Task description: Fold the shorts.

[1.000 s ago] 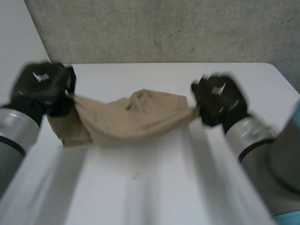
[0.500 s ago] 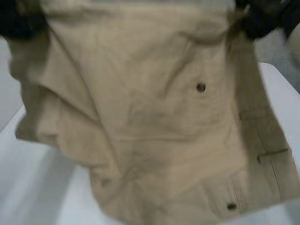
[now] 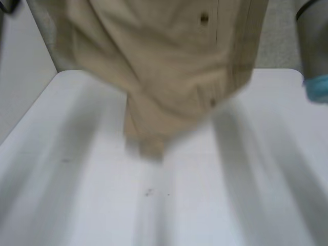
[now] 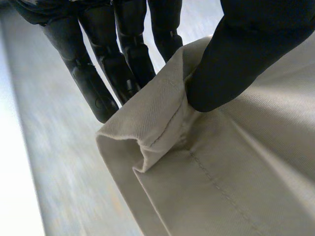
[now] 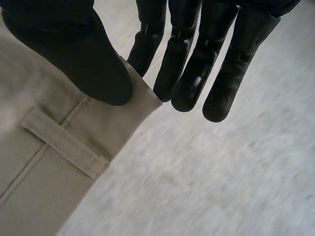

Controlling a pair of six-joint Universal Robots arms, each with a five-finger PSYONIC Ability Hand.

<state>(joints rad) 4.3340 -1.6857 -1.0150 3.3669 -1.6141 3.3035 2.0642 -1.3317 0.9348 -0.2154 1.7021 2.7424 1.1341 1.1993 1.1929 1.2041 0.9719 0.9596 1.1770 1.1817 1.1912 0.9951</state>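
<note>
The beige shorts [image 3: 174,72] hang high in the air above the white table [image 3: 77,179], their lowest fold dangling just over its middle. My left hand [image 4: 123,54] pinches a hemmed corner of the shorts [image 4: 197,162] between its thumb and straight fingers. My right hand [image 5: 197,59] pinches the waistband corner [image 5: 64,132] of the shorts, near a belt loop [image 5: 64,142], the thumb pressing the cloth against the fingers. In the head view part of my right arm [image 3: 315,51] stands beside the hanging cloth.
A grey concrete wall [image 3: 279,46] rises behind the table. The table's rounded far corners show on either side of the hanging cloth.
Both hands have lifted the shorts from a sagging stretch low over the table up high; the cloth now hangs down freely and the hands have risen past the head view's top edge.
</note>
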